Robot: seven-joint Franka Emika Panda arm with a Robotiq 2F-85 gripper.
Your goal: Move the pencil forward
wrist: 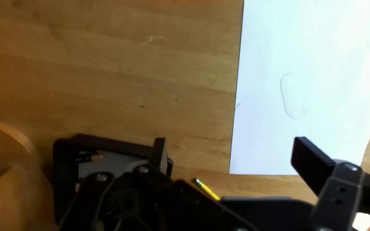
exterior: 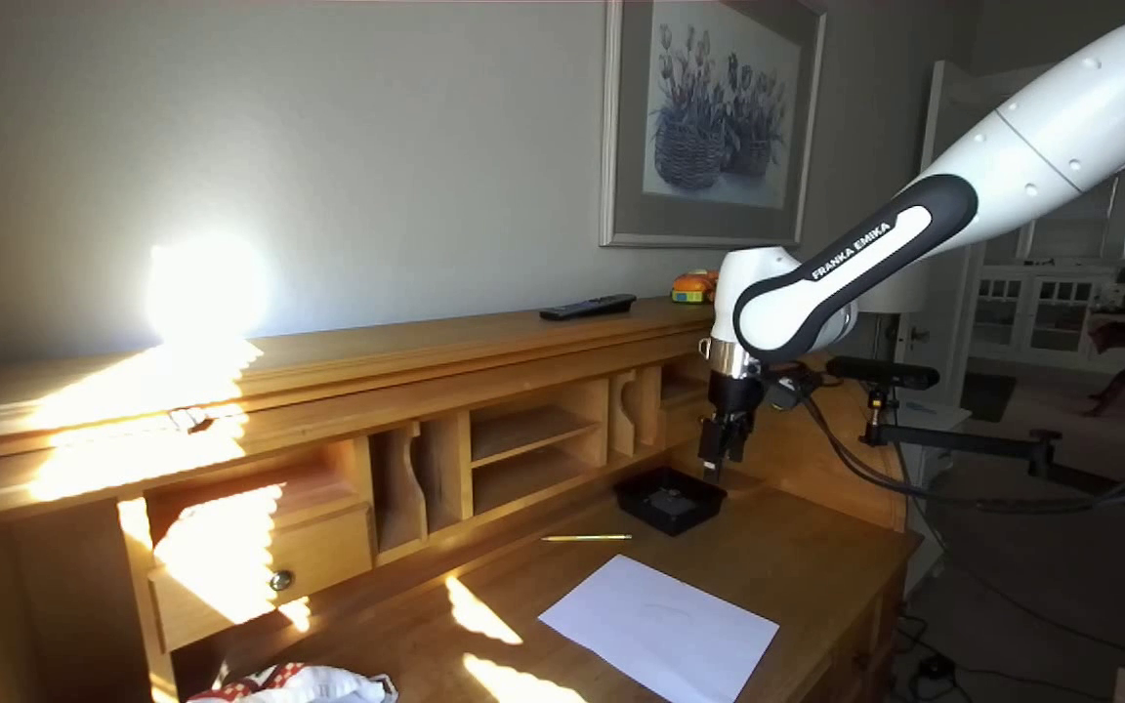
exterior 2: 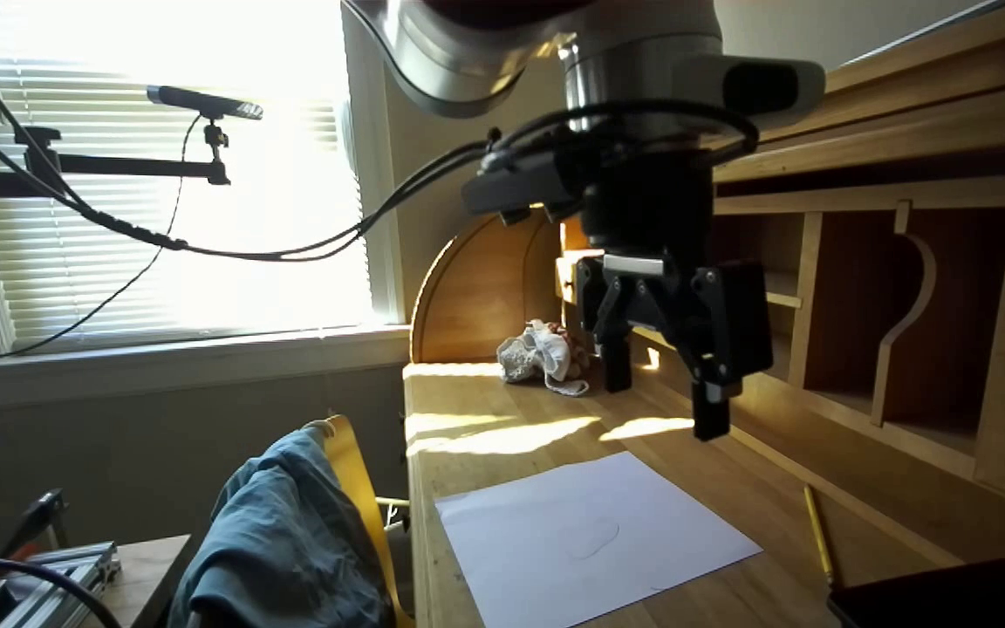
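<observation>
The gripper points downward and hangs above the desk. Its two fingers stand wide apart and grip nothing; the gap between them is visible in an exterior view and in the wrist view. The white arm connects to the gripper from above.

The yellow pencil lies flat on the desk, below the gripper and clear of its fingers. In the wrist view, one end of the pencil, marked by a green band, shows between the fingers; the gripper hides the remainder.

The black tray is located below the gripper, just beside that end of the pencil. In the wrist view, one finger overlaps its edge. Small items in the tray are too dim to identify.

The white sheet of paper lies below the gripper, toward the opposite finger, near the pencil but apart from it. It bears a faint curved line.

The wooden hutch stands beside the gripper. On its top, above finger level, rest a remote control and an orange object. A bundle of cloth lies on the desk, well apart from the gripper.
</observation>
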